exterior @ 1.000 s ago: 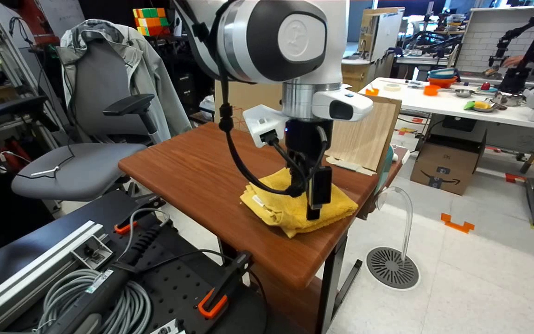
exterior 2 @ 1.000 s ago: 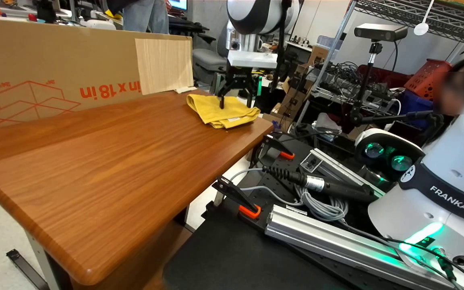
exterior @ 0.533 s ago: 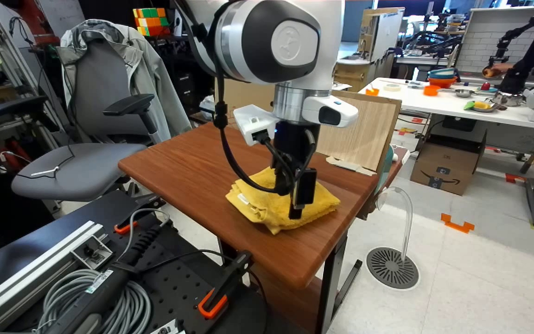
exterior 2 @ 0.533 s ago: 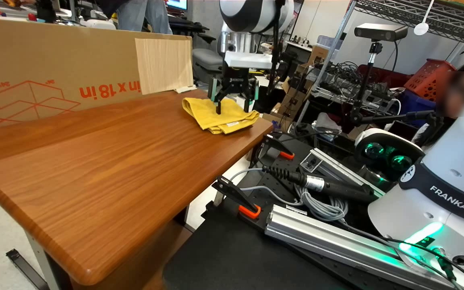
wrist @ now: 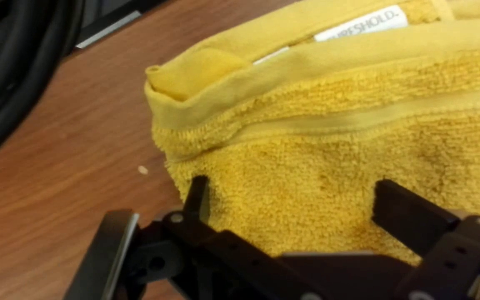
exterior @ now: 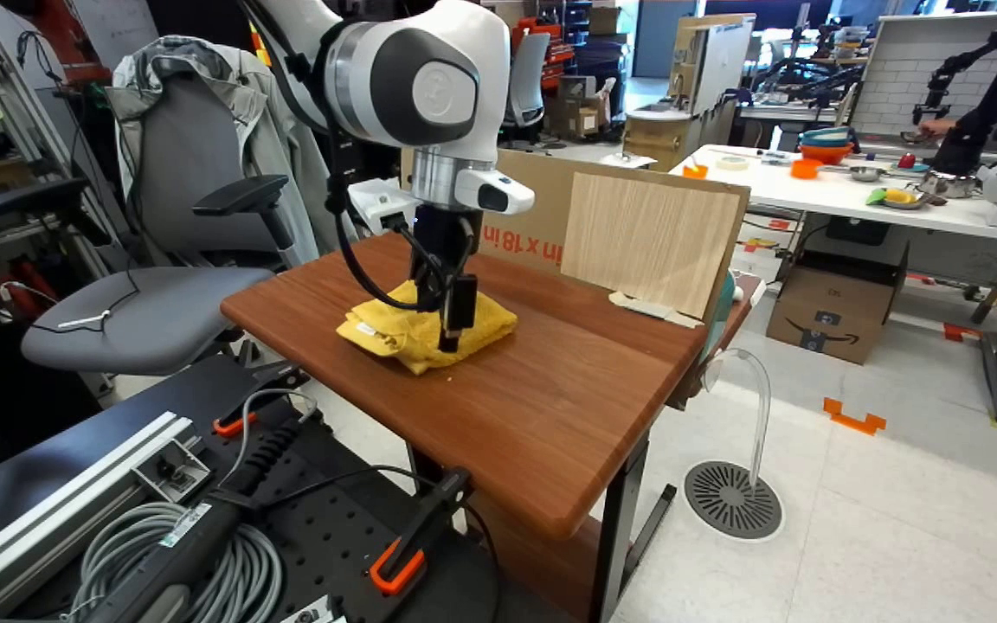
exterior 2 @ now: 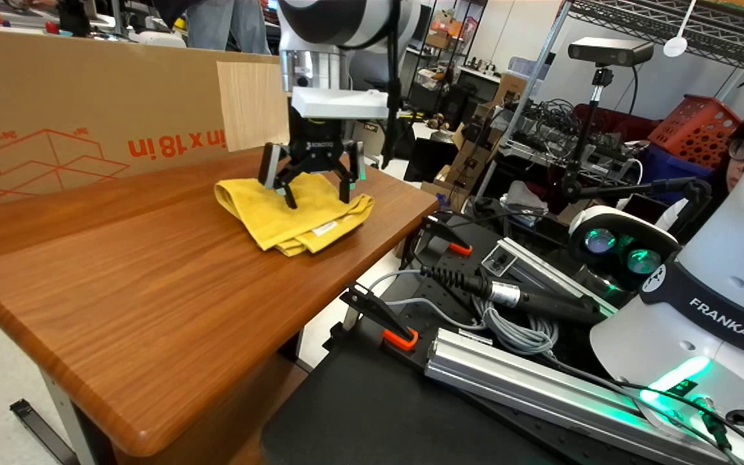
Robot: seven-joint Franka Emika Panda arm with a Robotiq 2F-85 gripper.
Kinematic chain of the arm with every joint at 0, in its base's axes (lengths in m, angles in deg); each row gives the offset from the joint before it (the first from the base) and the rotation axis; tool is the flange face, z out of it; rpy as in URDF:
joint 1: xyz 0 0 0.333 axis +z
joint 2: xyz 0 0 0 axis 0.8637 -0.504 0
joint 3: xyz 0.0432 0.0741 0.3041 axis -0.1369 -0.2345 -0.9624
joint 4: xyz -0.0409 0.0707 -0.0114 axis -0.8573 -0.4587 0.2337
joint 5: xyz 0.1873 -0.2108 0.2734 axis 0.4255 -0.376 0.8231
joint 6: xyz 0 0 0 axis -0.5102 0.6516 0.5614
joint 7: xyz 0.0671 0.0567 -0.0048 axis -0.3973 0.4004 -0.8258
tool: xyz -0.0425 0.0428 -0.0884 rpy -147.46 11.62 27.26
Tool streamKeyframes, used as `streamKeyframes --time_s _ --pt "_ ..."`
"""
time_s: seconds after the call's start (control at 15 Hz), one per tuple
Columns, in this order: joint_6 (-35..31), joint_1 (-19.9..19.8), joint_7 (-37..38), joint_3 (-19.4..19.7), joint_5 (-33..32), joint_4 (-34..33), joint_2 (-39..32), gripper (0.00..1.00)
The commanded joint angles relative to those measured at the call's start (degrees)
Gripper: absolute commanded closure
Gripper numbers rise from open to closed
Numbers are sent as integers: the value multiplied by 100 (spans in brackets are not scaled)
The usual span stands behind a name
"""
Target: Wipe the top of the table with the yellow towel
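Wiping is probably in progress, though how much is covered cannot be told. Nearest in the wrist view, the pincer (wrist: 292,184) stands with fingers (wrist: 196,195) spread, tips seemingly resting on the folded yellow towel (wrist: 319,171) but grasping none of it. The towel lies on the table (wrist: 77,146); a pale speck (wrist: 142,170) just to its left suggests that work remains. Farthest, in both exterior views, a cardboard sheet (exterior 2: 107,97) stands along the table's far side.
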Motion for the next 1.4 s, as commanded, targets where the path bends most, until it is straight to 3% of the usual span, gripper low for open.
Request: streamKeyframes --time_s 0.0,0.2,0.4,0.6,1.0,1.33 --pt "171 245 711 205 46 -1257 -976 0" --pt "202 408 1410 570 -219 -2048 -1474 0" --pt "669 198 1453 614 -60 -2333 -1489 0" --pt "991 -124 1101 648 25 -1848 -1018 0" --pt "1235 -668 835 1071 -70 -945 -506 0" --pt "1675 -581 219 829 -115 -434 -353 0"
